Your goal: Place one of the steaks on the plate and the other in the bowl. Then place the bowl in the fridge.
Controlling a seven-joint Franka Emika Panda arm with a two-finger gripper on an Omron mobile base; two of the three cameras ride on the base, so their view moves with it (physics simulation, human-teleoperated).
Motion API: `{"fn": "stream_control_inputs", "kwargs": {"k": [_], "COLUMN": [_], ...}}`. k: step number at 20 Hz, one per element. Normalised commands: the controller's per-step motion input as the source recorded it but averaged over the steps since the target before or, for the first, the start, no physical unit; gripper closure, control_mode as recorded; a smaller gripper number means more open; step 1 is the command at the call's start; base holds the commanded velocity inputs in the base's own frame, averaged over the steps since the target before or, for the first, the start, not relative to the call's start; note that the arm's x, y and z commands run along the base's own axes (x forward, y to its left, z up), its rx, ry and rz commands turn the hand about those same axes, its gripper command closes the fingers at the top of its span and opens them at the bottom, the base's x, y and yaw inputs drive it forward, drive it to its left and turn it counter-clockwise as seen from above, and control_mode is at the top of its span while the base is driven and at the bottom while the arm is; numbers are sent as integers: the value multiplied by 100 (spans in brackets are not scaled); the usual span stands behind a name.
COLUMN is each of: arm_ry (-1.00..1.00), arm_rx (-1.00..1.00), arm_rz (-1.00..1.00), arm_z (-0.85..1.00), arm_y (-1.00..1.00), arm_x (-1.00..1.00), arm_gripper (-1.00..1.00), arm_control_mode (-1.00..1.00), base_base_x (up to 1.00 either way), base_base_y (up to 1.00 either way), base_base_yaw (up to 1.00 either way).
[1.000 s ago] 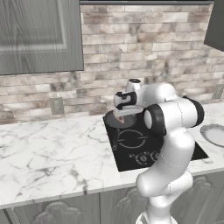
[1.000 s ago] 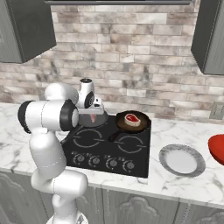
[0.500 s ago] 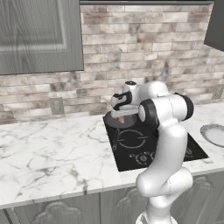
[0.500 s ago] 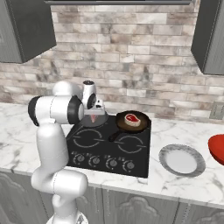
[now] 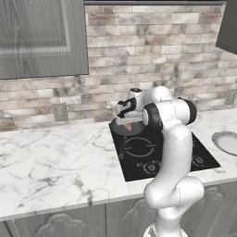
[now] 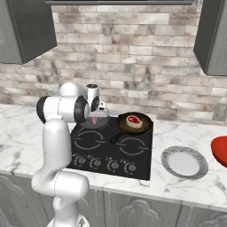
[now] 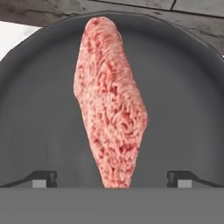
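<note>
A flat pink-red steak (image 7: 111, 105) lies in a dark frying pan (image 7: 39, 109) on the stove's back left burner. My gripper (image 7: 113, 179) hangs just above it, open, one fingertip (image 7: 43, 178) on each side of the steak's near end. From the base cameras the gripper (image 6: 94, 114) points down into that pan (image 6: 98, 124). The rounder red steak (image 6: 134, 119) with a pale rim sits in a second pan (image 6: 137, 126) on the back right burner. The grey plate (image 6: 184, 162) rests on the counter right of the stove, the red bowl (image 6: 220, 150) at the right edge. The fridge is out of view.
The black cooktop (image 6: 111, 148) has knobs along its front. The near pan's handle (image 5: 121, 148) reaches forward over the burners. A brick backsplash (image 5: 115, 55) rises behind it, with grey wall cupboards (image 5: 41, 37) above. White marble counter (image 5: 51, 157) stretches to the left.
The arm's elbow has swung in toward the stove and the hand has come down closer over the pan with the pink steak. The jaws have stayed open.
</note>
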Motion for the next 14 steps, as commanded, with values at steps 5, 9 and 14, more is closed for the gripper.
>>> {"fn": "stream_control_inputs", "kwargs": {"k": [5,9,14], "arm_ry": [0,1,2], "arm_rx": [0,0,-1], "arm_rz": [0,0,0], "arm_z": [-26,-29,-28], "arm_y": [1,3,7], "arm_x": [32,25,10], "arm_gripper": [-100,-100,100], "arm_control_mode": [-100,-100,-100], "base_base_x": [0,0,0], "base_base_y": [0,0,0], "base_base_yaw": [0,0,0]}}
